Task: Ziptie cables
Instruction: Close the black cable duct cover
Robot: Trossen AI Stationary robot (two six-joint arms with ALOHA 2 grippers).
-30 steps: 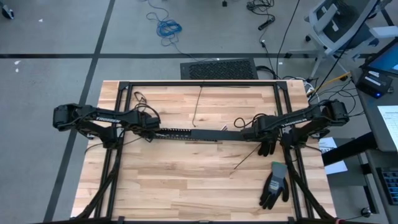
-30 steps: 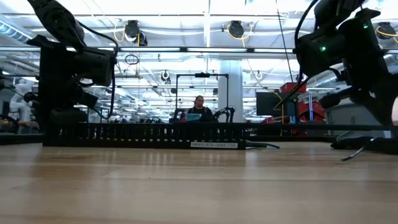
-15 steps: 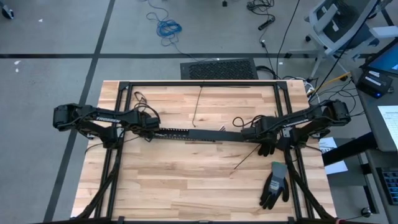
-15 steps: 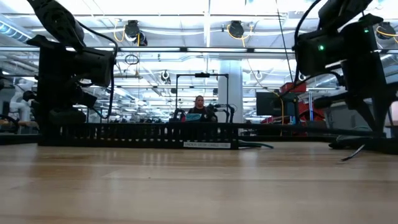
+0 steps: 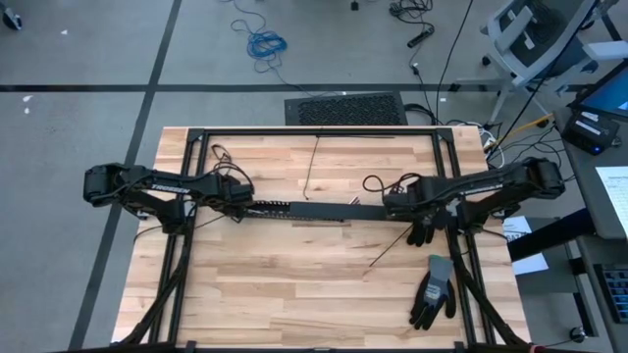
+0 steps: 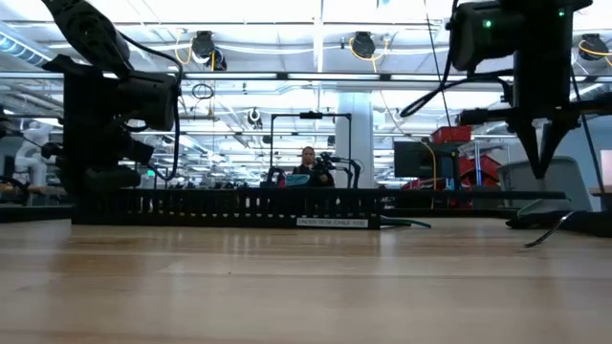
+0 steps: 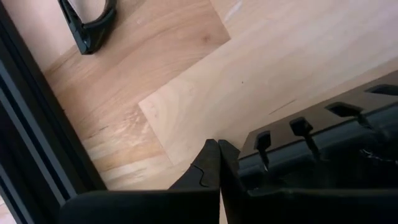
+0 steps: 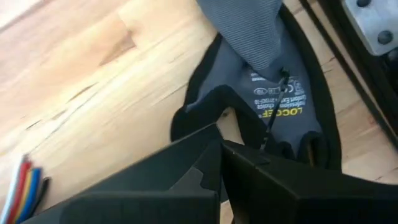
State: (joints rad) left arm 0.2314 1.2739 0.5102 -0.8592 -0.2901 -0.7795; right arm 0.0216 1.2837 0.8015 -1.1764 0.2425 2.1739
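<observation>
Grippers are closed and empty: left gripper [image 7: 219,163] beside the long black slotted cable duct [image 5: 304,209], right gripper [image 8: 221,152] above a grey work glove [image 8: 261,93]. Coloured cables [image 8: 25,180] lie untied on the wooden surface [image 5: 294,284].

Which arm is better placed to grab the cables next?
Right, probably: the cables show close to the right tool in its wrist view; the left tool sits at the far end of the black slotted strip.

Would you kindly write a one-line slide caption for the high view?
Both dark arms meet at the long black slotted cable duct mid-table; a grey work glove lies near the right claw.
</observation>
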